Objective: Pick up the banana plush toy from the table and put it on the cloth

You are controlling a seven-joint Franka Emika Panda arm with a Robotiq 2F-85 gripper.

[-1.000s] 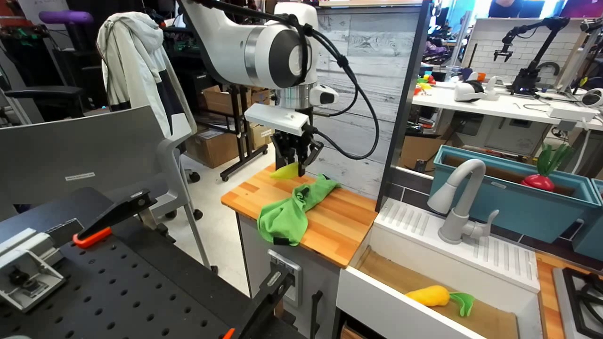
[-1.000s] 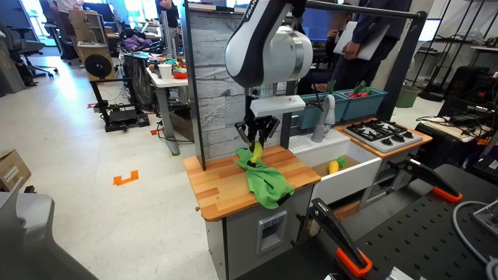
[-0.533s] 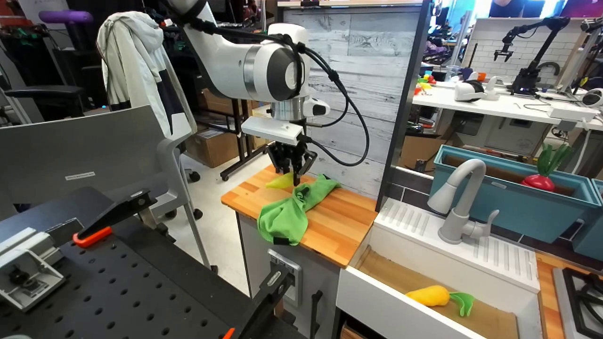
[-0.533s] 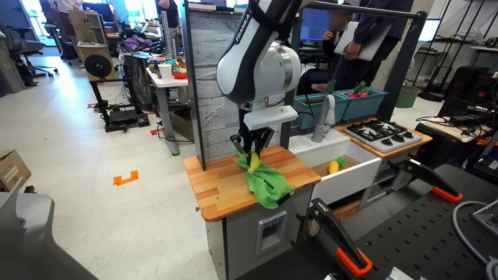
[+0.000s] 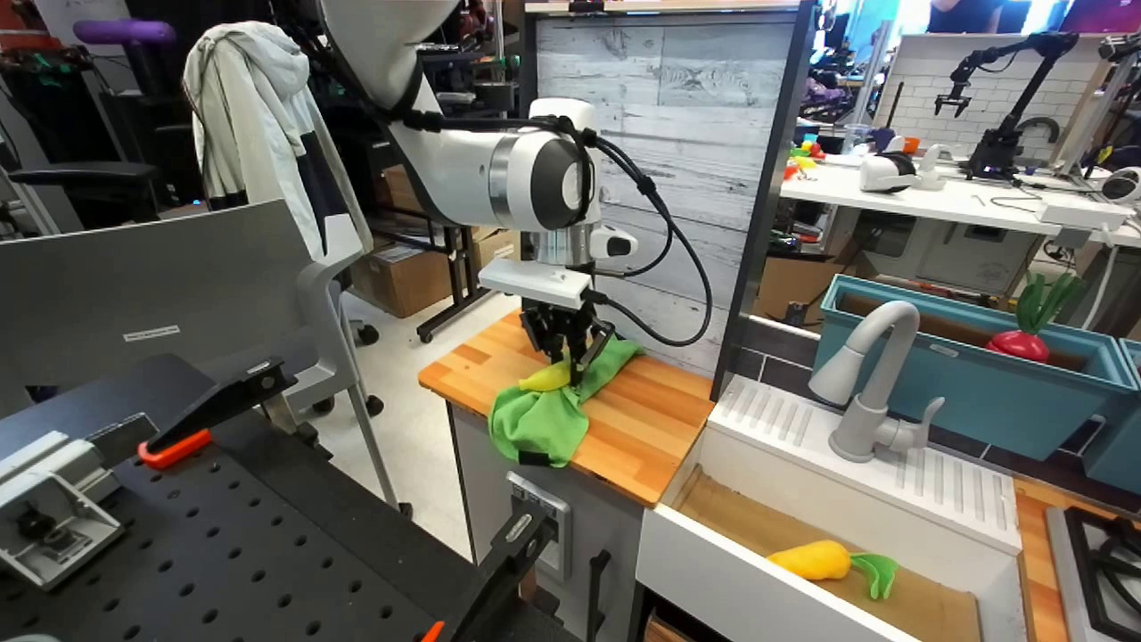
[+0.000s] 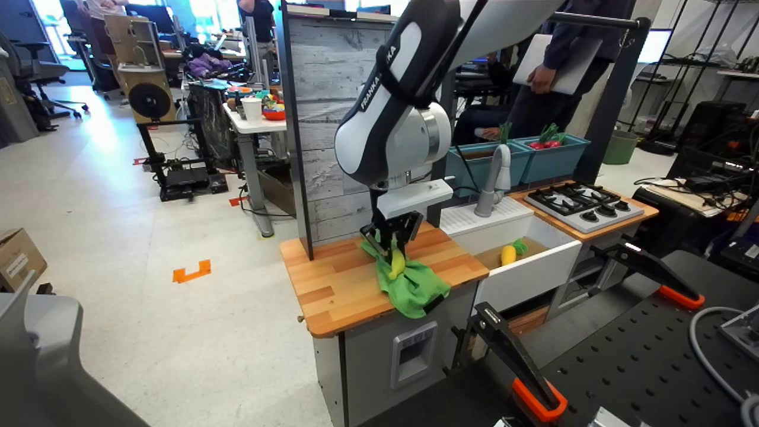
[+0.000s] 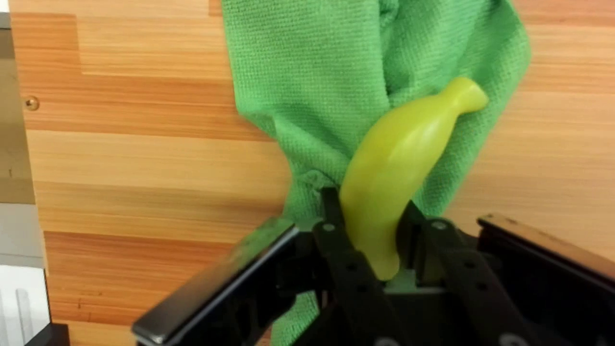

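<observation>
One two-fingered black gripper (image 7: 371, 206) pinched the curved yellow toy banana (image 7: 403, 149) (pointing to one o'clock, wrist view) over the crumpled green cloth (image 7: 312, 67). Putting-down seemed underway; next likely came letting go.

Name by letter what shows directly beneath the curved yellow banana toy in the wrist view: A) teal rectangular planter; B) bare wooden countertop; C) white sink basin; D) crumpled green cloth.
D: the crumpled green cloth shows on both sides of the curved yellow banana toy, which the black two-fingered pincer grips above it.
</observation>
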